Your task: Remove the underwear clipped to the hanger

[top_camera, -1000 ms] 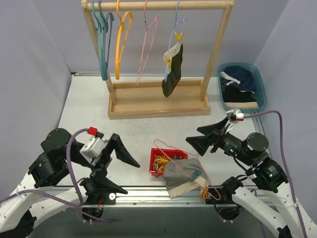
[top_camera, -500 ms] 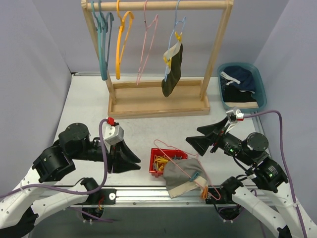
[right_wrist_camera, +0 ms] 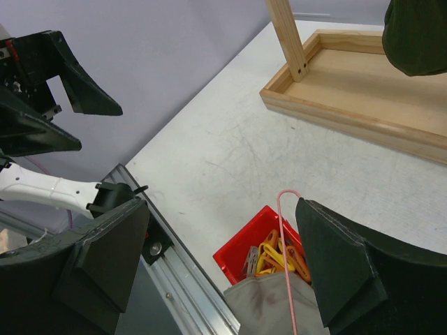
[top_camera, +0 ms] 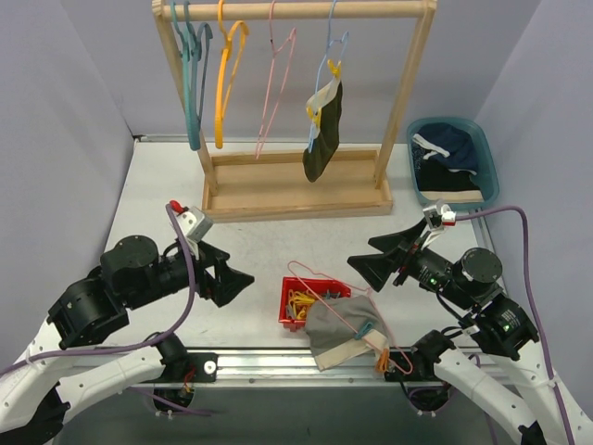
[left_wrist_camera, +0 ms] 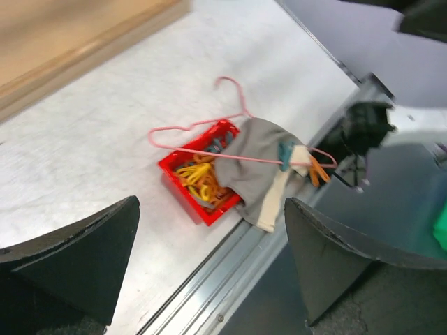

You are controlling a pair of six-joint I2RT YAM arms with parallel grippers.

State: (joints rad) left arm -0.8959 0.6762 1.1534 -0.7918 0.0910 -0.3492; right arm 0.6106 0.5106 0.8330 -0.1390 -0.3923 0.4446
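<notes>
Left tool (top_camera: 238, 287) gapes near crumpled grey-beige underwear (top_camera: 335, 332), apparently clipped.

Light: bright, even, from overhead | Shadows: soft and short beneath the wooden rack (top_camera: 296, 199) | Top view: sharp | Left wrist view: soft throughout, smeared at 12 and 3 o'clock | Right wrist view: crisp mid-frame; right gripper (right_wrist_camera: 222, 209) dark and unfocused at 4 and 8 o'clock

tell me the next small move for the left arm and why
Probably reach the open left tool toward the teal clip on the grey-beige underwear. That piece looks still clipped to the pink hanger lying near the arms, and the tool faces it, holding nothing.
</notes>
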